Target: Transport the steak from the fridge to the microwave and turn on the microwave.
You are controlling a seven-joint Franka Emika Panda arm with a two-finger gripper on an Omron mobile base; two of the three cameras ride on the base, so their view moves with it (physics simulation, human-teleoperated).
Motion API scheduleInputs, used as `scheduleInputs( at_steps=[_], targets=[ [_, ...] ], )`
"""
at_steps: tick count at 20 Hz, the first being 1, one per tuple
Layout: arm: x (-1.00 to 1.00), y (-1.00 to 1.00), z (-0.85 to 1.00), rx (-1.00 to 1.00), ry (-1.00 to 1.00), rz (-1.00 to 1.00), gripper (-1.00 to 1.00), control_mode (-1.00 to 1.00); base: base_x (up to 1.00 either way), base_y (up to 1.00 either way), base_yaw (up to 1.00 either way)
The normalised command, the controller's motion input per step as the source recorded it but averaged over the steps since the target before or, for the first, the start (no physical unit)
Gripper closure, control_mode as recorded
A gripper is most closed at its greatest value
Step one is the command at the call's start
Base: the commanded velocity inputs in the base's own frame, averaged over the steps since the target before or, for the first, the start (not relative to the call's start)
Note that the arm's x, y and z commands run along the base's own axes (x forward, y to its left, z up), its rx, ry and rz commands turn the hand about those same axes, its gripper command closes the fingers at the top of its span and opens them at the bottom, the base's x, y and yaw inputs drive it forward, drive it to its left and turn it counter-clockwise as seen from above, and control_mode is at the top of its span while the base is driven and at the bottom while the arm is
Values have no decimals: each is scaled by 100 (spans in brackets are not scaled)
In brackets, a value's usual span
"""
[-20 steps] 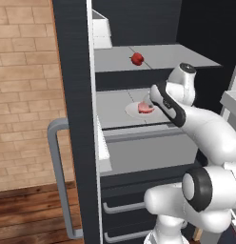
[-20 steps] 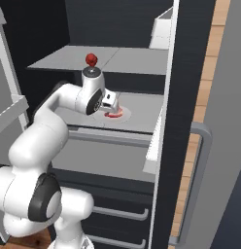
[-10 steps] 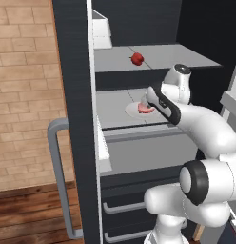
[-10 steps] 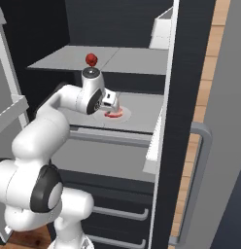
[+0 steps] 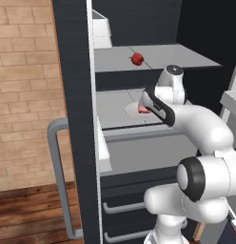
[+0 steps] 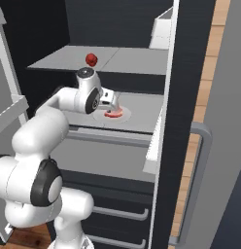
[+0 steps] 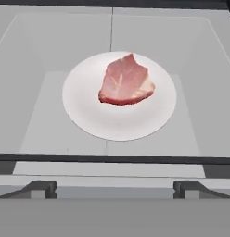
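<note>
Brick wall and wood floor fill the left of the left base view, beside the fridge (image 5: 74,95) and its open door. Since a second ago the gripper (image 7: 114,190) has edged nearer the shelf (image 7: 42,115), jaws spread wide, holding nothing. Beyond it, mid-frame, the steak (image 7: 125,81) lies on a white plate (image 7: 89,115); a grasp looks close. Farther up sits a red fruit (image 5: 137,58).

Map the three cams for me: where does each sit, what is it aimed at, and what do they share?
Left base view: behind-left of arm, facing the open fridge; arm rises lower right.
Right base view: behind-right, same fridge; arm rises lower left.
Hand view: on the hand, looking down at the steak on its white plate; open gripper at bottom.
Shared: steak, plate, shelf; base views add the red fruit.
</note>
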Motion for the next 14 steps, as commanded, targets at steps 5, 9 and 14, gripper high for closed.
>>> scheduleInputs(
  at_steps=[5, 9, 14],
  targets=[
    [5, 0, -13, -1, -4, 0, -100, -100, 0, 0, 0],
    [10, 1, -10, 0, -7, 0, -100, -100, 0, 0, 0],
    [8, 1, -12, 0, -8, 0, -100, -100, 0, 0, 0]
  ],
)
